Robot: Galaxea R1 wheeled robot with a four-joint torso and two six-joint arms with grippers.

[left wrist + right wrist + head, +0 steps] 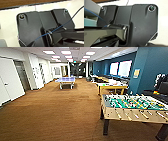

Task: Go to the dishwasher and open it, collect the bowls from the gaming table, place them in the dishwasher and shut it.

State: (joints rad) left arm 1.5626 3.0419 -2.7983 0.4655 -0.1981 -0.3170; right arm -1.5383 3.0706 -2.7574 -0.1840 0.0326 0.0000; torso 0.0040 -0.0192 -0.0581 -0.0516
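Head view: open office hall, brown carpet [57, 109] throughout. Foosball table [132, 107] near, right side: green field, rods w/ handles, pale wood side, dark legs. Beyond it, yellow-sided gaming table [111, 86] w/ white top stands by the teal wall [147, 69]. Small items on its top, too blurred to ID as bowls. Blue ping-pong table [65, 80] further down, centre. White doors [10, 79] and panels along left wall. Ceiling lights [66, 52] in rows. Two bright windows [121, 68] on the right wall. Dishwasher: can't locate.

Left wrist view: dark robot plate w/ round fittings, thin blue cable [55, 31] across it, white surface behind, strip of brown carpet at edge. Jaw state: can't tell.

Right wrist view: same dark plate and bar, blue cable [95, 13], white surface behind. Jaw state: can't tell.
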